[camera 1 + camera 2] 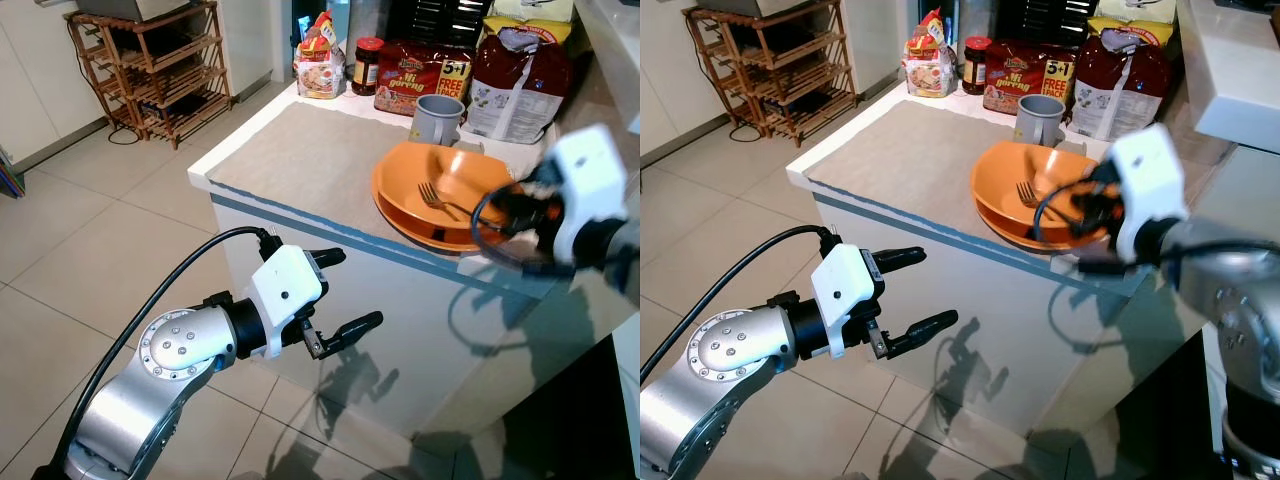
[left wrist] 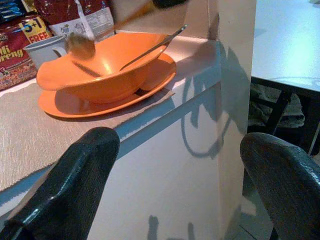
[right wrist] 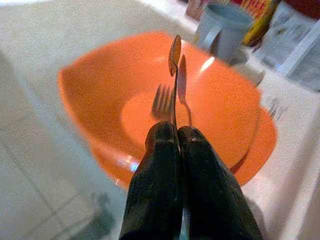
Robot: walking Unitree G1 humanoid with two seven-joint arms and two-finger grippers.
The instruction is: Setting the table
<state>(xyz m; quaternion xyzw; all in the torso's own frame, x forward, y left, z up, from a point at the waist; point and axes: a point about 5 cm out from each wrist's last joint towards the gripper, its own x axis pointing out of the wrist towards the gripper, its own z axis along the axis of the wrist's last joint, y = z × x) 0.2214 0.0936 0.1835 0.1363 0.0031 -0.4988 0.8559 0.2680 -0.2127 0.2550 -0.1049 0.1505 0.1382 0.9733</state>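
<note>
on the counter [image 1: 300, 150] sit one orange bowl [image 1: 440, 190] on one orange plate [image 2: 65, 106], one fork [image 1: 436, 200] lying inside the bowl, and one grey mug [image 1: 436, 118] just behind them. the right gripper [image 3: 176, 135] has its fingers pressed together on one spoon [image 3: 174, 65], which sticks up over the bowl above the fork. the left gripper [image 1: 340, 295] hangs spread wide in front of the counter's edge, below the bowl and apart from it.
</note>
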